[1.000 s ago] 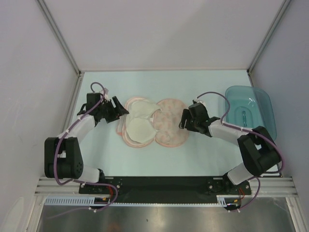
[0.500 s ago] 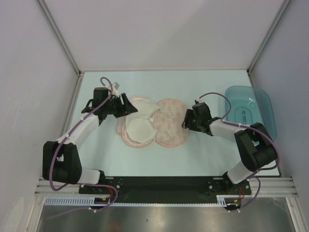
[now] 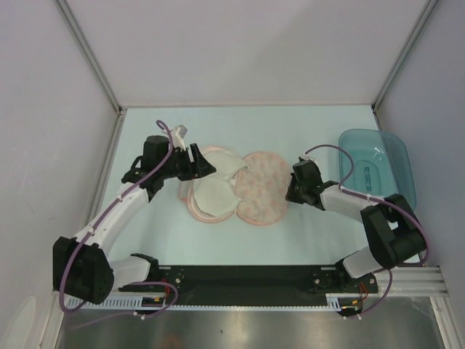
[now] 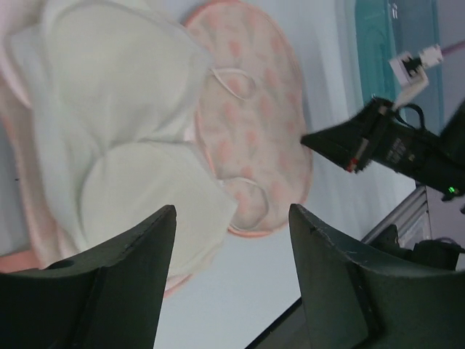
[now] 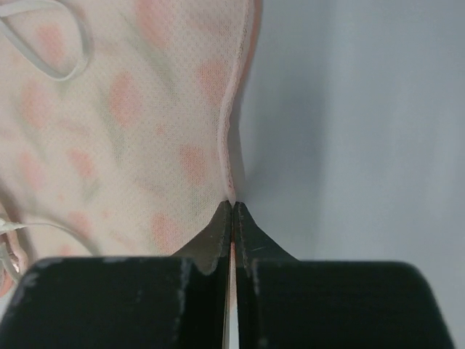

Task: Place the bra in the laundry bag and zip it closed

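Note:
The peach-pink laundry bag [image 3: 263,190] lies open on the table as two round lobes. The white bra [image 3: 212,182] rests on its left lobe, cups up, thin straps trailing onto the right lobe [image 4: 251,138]. My left gripper [image 3: 203,166] hovers open over the bra's upper left side with nothing between its fingers [image 4: 120,283]. My right gripper [image 3: 289,195] is shut on the pink edge of the laundry bag's right lobe [image 5: 231,156], which is pinched between the fingertips and slightly lifted.
A translucent teal plastic tray [image 3: 396,149] stands at the right edge of the table, beyond the right arm. White enclosure walls rise on three sides. The black rail carrying the arm bases runs along the near edge.
The right gripper shut on the bag's right rim. The left gripper advanced right and farther over the bra. The bag's right lobe shifted slightly.

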